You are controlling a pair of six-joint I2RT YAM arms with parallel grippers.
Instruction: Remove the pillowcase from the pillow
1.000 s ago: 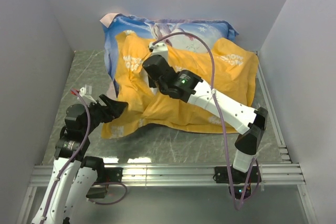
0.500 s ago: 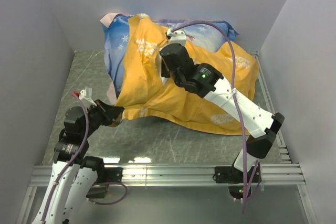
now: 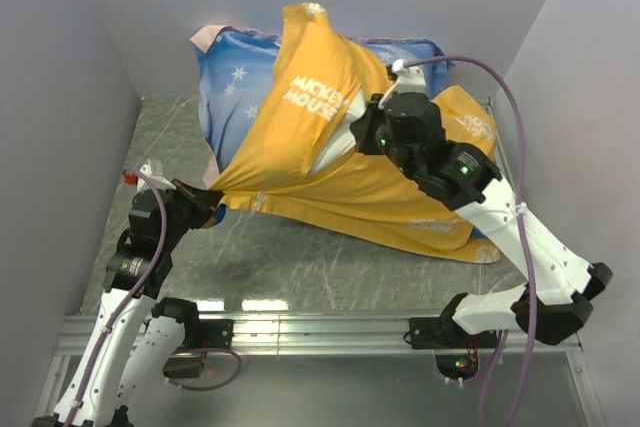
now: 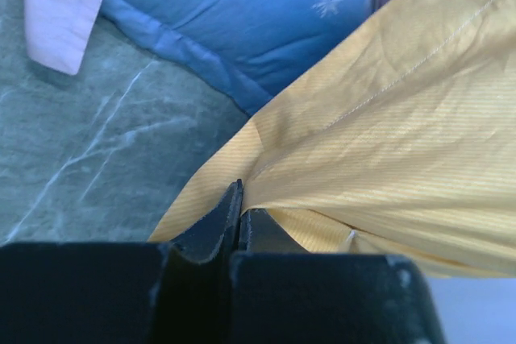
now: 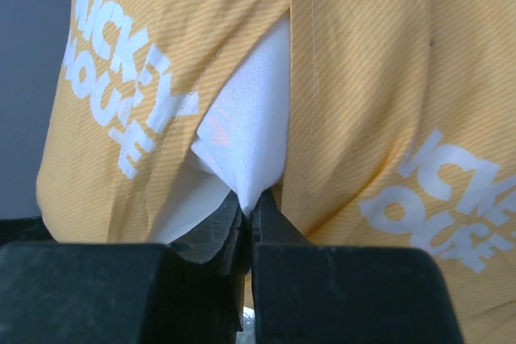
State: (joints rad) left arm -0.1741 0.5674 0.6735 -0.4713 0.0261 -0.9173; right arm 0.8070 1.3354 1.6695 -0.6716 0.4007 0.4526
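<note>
**A:** Which step is this?

**B:** The middle of the stripping, I'd judge. The pillowcase [image 3: 300, 137] is tented up over the table [image 3: 300, 267], with its peak toward 12 o'clock. A blue pillow [image 3: 230, 77] sits behind it at 11 o'clock. The pillow [image 5: 254, 110] is mostly inside the case, and only a white wedge shows through the open slit.

**A:** And the grippers?

**B:** The left gripper [image 4: 239, 219] is pressed together on the yellow hem at the case's 8 o'clock corner, well above the table. The right gripper [image 5: 248, 207], at the 3 o'clock side of the slit, is pinched tight on the white wedge, not on the yellow cloth.

**A:** What does the next move need?

**B:** Probably pulling the two apart. The left would anchor the hem toward 7 o'clock while the right draws the pillow out toward 4 o'clock. The slit looks narrow, so the pull should run in line with the opening, or the case may simply come along with the pillow
</note>
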